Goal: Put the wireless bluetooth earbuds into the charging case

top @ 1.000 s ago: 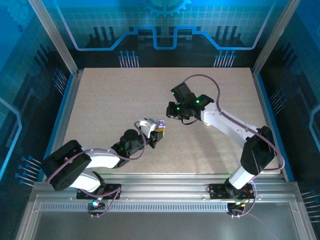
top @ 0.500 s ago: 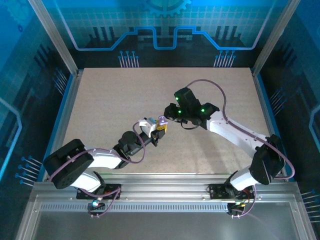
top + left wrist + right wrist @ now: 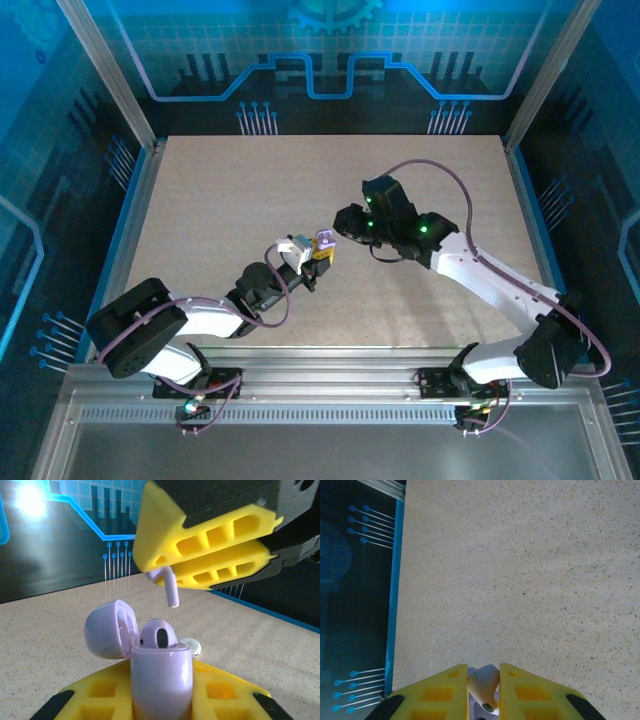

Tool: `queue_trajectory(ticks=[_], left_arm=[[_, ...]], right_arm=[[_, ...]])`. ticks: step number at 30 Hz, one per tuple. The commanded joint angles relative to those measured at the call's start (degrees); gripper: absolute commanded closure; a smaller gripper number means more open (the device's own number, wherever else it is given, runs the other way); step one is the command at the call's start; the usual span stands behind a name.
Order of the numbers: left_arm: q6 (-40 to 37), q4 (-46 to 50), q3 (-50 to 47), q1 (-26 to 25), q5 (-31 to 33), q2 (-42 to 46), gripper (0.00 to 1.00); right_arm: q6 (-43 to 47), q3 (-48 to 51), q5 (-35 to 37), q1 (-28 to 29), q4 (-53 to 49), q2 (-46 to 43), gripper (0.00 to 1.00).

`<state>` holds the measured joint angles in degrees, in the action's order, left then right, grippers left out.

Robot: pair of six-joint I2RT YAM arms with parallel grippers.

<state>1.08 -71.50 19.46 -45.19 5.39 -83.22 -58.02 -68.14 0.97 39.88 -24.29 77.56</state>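
i'm watching my left pincer from the overhead camera; it is reaching toward the middle of the table and is clamping the charging case between its yellow fingers. on the left wrist camera the lilac case is standing upright in that grip, and its lid is hanging open, tilted back to the left. one earbud is already sitting in the case, with its rounded head poking up above the rim. just behind the case, a small pale rounded piece is lying on the table; i cannot tell what it is. further right, my right pincer is hovering above the open case, closed on a second earbud, whose lilac stem is pointing down at the case without touching it. on the right wrist camera that earbud's pale head is showing, pinched between the two yellow fingers.
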Motion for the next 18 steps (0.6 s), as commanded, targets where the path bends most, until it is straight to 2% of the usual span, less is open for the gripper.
queue_trajectory(ticks=[1,18], left_arm=[[-1.44,-2.65,1.01,-0.51,1.02,0.46,0.88],[-3.52,-4.08,0.31,-1.08,1.38,1.3,0.88]], right_arm=[[-2.27,1.83,-0.6,0.96,2.17,-1.65,0.81],[-7.77,6.48,-2.74,1.48,9.96,-3.09,0.81]])
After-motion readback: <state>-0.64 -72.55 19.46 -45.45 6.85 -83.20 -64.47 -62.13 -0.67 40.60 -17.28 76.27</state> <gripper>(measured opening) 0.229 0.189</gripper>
